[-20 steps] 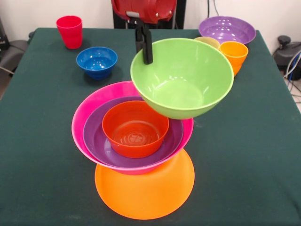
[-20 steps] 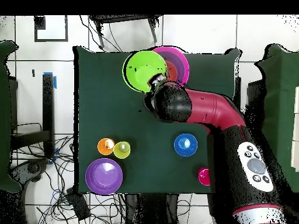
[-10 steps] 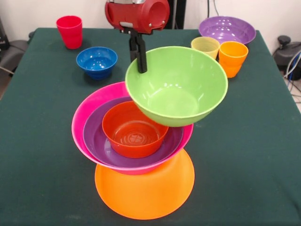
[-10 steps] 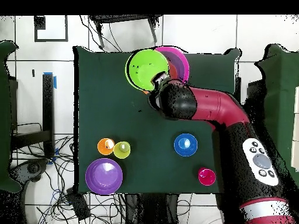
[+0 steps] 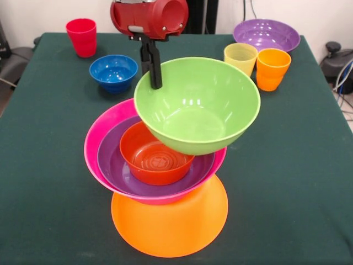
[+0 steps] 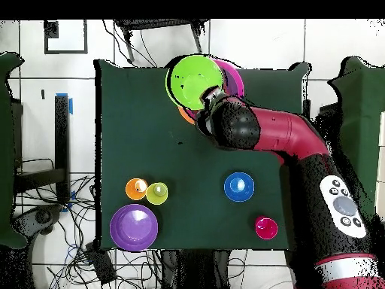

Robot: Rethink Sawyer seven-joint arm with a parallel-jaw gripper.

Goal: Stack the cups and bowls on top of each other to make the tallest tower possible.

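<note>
Hand (image 5: 152, 74) pinches the rim of the lime green bowl (image 5: 197, 105), holding it tilted in the air just above the tower (image 5: 160, 182). Tower: upturned orange bowl (image 5: 170, 221) on the worktop (image 5: 287, 165), then pink bowl (image 5: 105, 132), purple bowl (image 5: 118, 165), red-orange bowl (image 5: 154, 157) nested upright. Behind the tower: blue bowl (image 5: 113, 72), red cup (image 5: 81, 36), yellow cup (image 5: 241, 56), orange cup (image 5: 273, 67), second purple bowl (image 5: 266, 34).
</note>
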